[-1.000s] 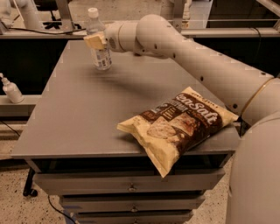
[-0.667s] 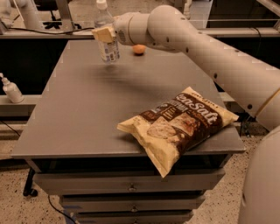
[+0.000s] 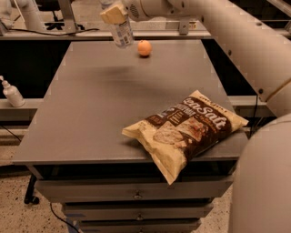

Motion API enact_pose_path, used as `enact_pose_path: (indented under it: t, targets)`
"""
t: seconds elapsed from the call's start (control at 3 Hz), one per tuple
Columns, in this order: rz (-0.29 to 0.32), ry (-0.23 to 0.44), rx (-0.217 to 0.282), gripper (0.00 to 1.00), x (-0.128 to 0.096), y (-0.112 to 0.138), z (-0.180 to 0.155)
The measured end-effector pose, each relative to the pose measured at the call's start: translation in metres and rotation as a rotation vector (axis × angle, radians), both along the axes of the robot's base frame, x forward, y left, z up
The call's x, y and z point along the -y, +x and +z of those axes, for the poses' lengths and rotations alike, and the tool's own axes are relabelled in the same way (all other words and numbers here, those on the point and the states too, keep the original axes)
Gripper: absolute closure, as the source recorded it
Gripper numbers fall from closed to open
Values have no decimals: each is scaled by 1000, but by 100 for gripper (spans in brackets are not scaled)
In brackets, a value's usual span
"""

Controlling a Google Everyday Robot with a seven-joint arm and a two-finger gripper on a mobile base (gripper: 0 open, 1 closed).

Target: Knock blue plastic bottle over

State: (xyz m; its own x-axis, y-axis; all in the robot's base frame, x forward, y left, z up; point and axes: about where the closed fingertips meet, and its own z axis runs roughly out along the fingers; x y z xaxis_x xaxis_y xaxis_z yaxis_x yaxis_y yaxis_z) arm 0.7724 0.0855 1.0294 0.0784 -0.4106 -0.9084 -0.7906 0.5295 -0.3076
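The blue plastic bottle [image 3: 122, 34] is a clear bluish bottle with a white-and-blue label. Only its lower part shows; its top is cut off by the frame's upper edge. It hangs slightly tilted above the far edge of the grey table [image 3: 91, 113], with a faint shadow on the tabletop below it. My gripper [image 3: 115, 15] reaches in from the upper right and is shut on the bottle's upper part, one tan finger pad [image 3: 112, 13] lying against it.
An orange ball [image 3: 144, 48] lies on the table's far side, just right of the bottle. A brown-and-cream chip bag [image 3: 186, 132] lies at the front right, overhanging the edge. A white pump-top bottle [image 3: 11, 93] stands on a shelf to the left. Drawers sit under the table.
The gripper has lifted the bottle off the tabletop and carried it up and toward the far edge. The orange ball, earlier hidden behind the arm, now shows.
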Motion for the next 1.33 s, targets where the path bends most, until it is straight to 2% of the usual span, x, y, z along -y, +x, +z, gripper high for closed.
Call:
enact_pose_path:
  t: [0.33, 0.67, 1.0, 1.33]
  targets:
    - [43, -169, 17, 100, -4, 3, 12]
    - [92, -379, 2, 100, -13, -2, -4]
    - [178, -626, -50, 100, -21, -18, -44]
    - [283, -834, -144, 100, -14, -45, -87]
